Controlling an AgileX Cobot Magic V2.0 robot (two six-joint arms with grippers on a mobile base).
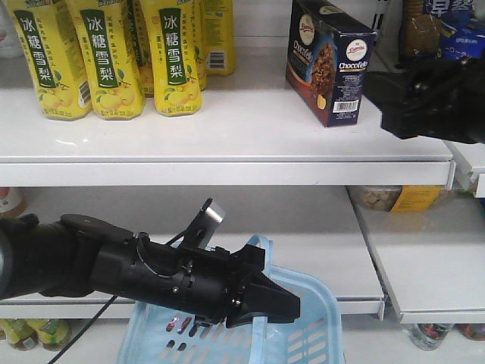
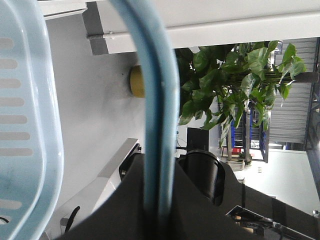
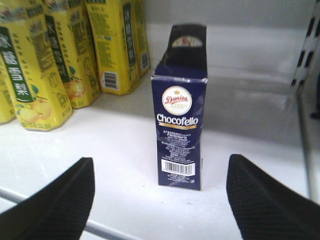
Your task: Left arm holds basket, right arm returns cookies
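The cookies (image 1: pixel 327 62) stand on the shelf (image 1: pixel 227 136), upper right; the right gripper (image 3: pixel 160 200) is wide open and empty, the left gripper (image 1: pixel 261 299) pinches the basket (image 1: pixel 318 318) handle.

White upper shelf (image 1: pixel 227 140), yellow drink cartons (image 1: pixel 114 57) standing left, cookies carton (image 1: pixel 327 61) upright right

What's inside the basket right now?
The basket shows only a bare slotted floor where visible. The left arm, its gripper shut on the handle, covers much of the interior, so I can't rule out items underneath. The cookies stand on the shelf.
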